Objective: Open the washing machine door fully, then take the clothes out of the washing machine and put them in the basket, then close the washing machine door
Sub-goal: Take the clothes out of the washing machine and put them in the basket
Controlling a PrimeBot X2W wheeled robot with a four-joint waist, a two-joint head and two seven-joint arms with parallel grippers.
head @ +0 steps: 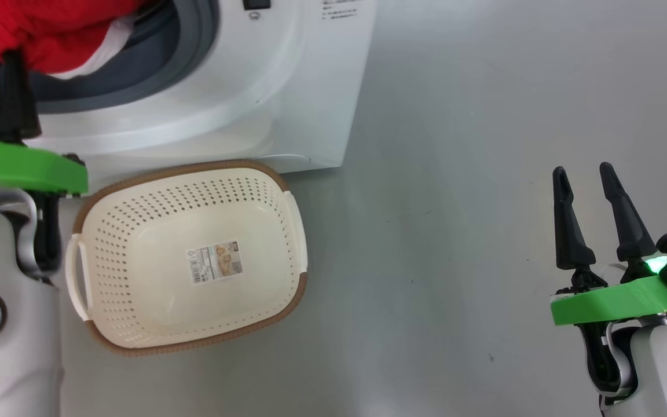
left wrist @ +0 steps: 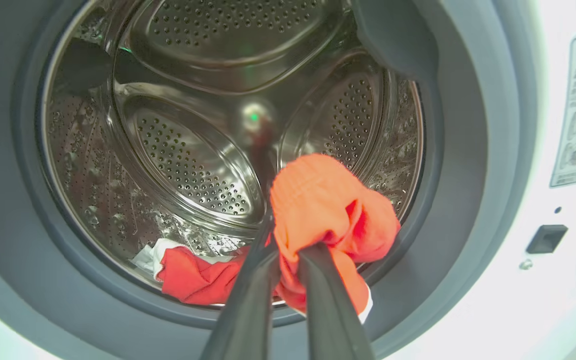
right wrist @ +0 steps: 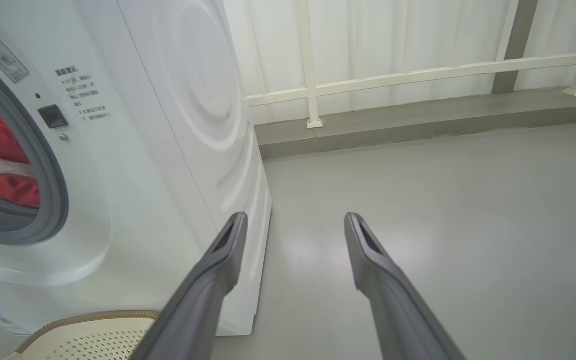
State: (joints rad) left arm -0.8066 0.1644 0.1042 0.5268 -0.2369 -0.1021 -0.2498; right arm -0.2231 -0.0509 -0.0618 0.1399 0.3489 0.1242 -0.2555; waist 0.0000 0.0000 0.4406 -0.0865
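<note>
While my left gripper (left wrist: pixel 290 245) reaches into the open mouth of the washing machine (head: pixel 241 104), its two dark fingers are pressed together on a bunched fold of the red clothes (left wrist: pixel 328 200). Seen along my left wrist, the pinched bundle sits at the lower right of the perforated steel drum (left wrist: pixel 188 160), level with the grey rubber gasket (left wrist: pixel 468 150). The rest of the garment, red with a white trim band, trails down and to the left onto the drum's lower lip, so its long line runs from my fingertips back into the machine. From my head camera, the cream-white basket (head: pixel 189 168) stands on the grey floor (head: pixel 455 231), its far rim at the foot of the machine. It lies below and to the right of my left gripper (head: pixel 2 58), and nothing lies in it but a sticker (head: pixel 215 262) on its bottom. Its longer side runs roughly across my view, tilted a little. My right gripper (head: pixel 582 174) hangs well apart at the far right over bare floor, fingers spread and holding nothing. I judge the left arm is much the nearer to the basket, and the garment must come out toward me and then down.
</note>
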